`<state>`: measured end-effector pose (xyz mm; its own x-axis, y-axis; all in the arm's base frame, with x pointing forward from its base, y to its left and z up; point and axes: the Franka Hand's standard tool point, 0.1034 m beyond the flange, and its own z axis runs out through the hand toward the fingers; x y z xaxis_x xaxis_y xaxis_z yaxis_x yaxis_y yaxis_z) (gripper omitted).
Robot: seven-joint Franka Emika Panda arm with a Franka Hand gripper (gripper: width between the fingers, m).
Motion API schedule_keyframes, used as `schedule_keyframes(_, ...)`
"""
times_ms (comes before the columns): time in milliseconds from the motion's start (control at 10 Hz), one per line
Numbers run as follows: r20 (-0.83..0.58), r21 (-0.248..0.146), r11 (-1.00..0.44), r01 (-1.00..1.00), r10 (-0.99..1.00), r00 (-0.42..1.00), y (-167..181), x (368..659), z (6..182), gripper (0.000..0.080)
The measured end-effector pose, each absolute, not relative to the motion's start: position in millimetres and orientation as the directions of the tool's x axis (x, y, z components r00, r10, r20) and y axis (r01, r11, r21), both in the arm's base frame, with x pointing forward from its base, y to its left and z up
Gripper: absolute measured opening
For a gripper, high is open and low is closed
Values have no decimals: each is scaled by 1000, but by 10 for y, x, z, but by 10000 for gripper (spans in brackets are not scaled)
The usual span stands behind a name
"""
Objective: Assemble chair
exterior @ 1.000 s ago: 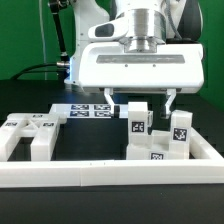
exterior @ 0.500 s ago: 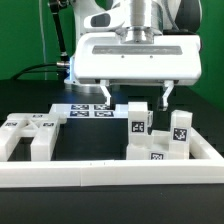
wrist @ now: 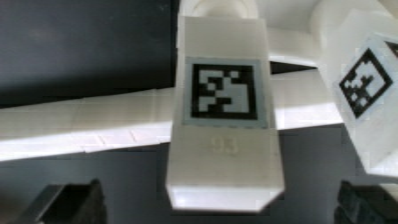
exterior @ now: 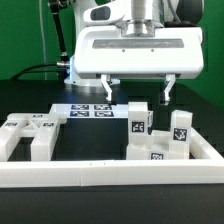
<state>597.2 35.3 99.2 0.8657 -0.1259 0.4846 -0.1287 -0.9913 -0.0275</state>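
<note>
The chair's parts are white blocks with black-and-white square tags. A tall block (exterior: 137, 120) stands upright just off the marker board (exterior: 90, 109) toward the exterior view's right. A second upright block (exterior: 180, 128) stands farther that way, with a low piece (exterior: 155, 152) between them, nearer the camera. A blocky cluster (exterior: 28, 135) lies off the board's other side.

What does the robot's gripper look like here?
The gripper has a wide, boxy white body with a grey band across it, mounted under a grey cylindrical wrist. Its two slim fingers end in dark tips.
</note>
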Motion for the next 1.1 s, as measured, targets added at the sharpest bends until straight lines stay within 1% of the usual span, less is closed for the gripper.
schedule_keyframes(100,356,-44,-989,-140,-147,923,325,5927,941,649)
schedule_keyframes(300,226,-58,-988,-145,-154,962,268,5987,927,649)
schedule_keyframes(400,111,-71,-986,-150,-157,981,271,5969,921,649)
schedule_keyframes(500,51,-79,-985,-152,-156,986,274,6020,939,649)
schedule_keyframes(600,20,-81,-985,-152,-154,988,277,6057,933,649)
schedule_keyframes(700,-73,-86,-984,-156,-150,986,285,5995,903,649)
schedule_keyframes(800,-128,-89,-983,-160,-149,981,277,6038,901,649)
schedule_keyframes(900,-123,-87,-983,-159,-148,981,287,6096,881,649)
schedule_keyframes(1100,-121,-86,-984,-158,-147,982,292,6117,861,649)
